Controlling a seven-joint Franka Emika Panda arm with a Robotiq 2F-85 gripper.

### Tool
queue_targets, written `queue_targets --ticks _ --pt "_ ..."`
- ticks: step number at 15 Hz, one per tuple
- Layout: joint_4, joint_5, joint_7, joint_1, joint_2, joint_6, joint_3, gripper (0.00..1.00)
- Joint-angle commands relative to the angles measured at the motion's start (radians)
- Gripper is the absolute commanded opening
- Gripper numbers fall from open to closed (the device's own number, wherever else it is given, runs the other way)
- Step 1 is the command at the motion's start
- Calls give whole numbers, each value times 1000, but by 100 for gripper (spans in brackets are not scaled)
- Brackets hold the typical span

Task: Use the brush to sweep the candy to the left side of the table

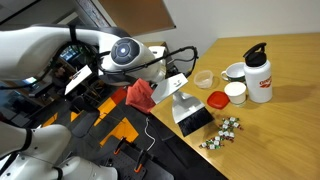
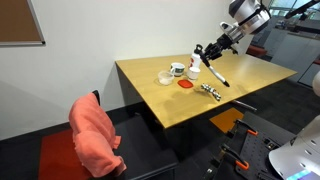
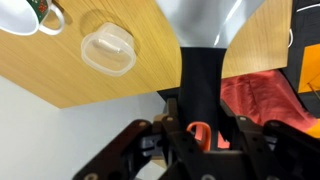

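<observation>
My gripper (image 1: 172, 86) (image 2: 212, 50) is shut on the short black handle of the brush (image 3: 200, 133). The brush hangs tilted over the table (image 1: 285, 130) (image 2: 150, 100), and its wide black bristles (image 1: 195, 120) reach down close beside the candy. The candy (image 1: 222, 133) (image 2: 210, 92) lies in a small cluster of tiny whitish sweets near the table's edge. In the wrist view the brush (image 3: 205, 75) fans out away from the gripper (image 3: 200, 125) and fills the middle. The candy is hidden there.
On the table beyond the candy stand a flat red lid, a white cup (image 1: 235, 92), a white bottle (image 1: 259, 76) (image 2: 193, 68), a mug (image 3: 35, 14) and a clear tub (image 3: 108, 50). A red cloth (image 1: 140, 95) (image 2: 95, 135) hangs on a chair beside the table.
</observation>
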Motion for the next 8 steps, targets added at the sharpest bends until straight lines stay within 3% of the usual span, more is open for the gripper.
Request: queue_targets --ticks 1,3,4,5,7,8 --pt "23 -74 -45 183 -37 -130 -279 16" --pt "16 -58 -37 319 -23 -111 -420 16" --pt "18 -63 -37 365 -21 -119 -483 41" --pt "18 -63 -37 404 -18 -119 -526 41" --pt "18 -62 -37 434 -11 -119 -550 41" --pt "18 -62 -37 441 -10 -119 -550 16"
